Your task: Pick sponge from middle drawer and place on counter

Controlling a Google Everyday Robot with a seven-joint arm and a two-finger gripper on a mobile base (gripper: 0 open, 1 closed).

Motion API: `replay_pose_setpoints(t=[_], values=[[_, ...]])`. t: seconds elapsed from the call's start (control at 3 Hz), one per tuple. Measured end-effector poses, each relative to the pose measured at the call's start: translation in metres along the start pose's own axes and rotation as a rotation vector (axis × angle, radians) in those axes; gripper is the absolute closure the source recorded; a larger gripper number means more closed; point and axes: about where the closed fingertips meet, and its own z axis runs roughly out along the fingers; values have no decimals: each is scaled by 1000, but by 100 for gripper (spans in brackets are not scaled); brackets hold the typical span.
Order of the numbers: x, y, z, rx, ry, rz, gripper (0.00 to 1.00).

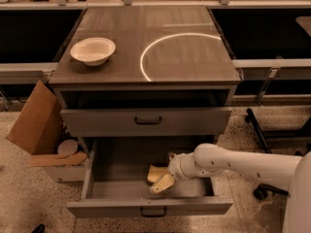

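The middle drawer (112, 176) is pulled open below the cabinet. The pale-yellow sponge (153, 173) lies on its floor, right of centre. My gripper (166, 170) reaches into the drawer from the right on a white arm and sits at the sponge's right end. It looks open: one cream finger (162, 184) is in front of the sponge and the other shows behind it. The sponge rests on the drawer floor. The counter (184, 57) above is dark and glossy with a pale arc line.
A white bowl (93, 50) stands at the counter's left. The upper drawer front (146, 121) is shut. An open cardboard box (41, 130) stands on the floor to the left. A chair base with castors (260, 135) is on the right.
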Motion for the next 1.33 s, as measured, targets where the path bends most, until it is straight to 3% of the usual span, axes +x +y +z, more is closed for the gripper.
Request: replay_pose_setpoints(t=[0.33, 0.67, 1.33], values=[[3, -12, 2, 25, -36, -20, 0], [7, -19, 9, 15, -45, -66, 0], [15, -22, 29, -8, 17, -167, 0]])
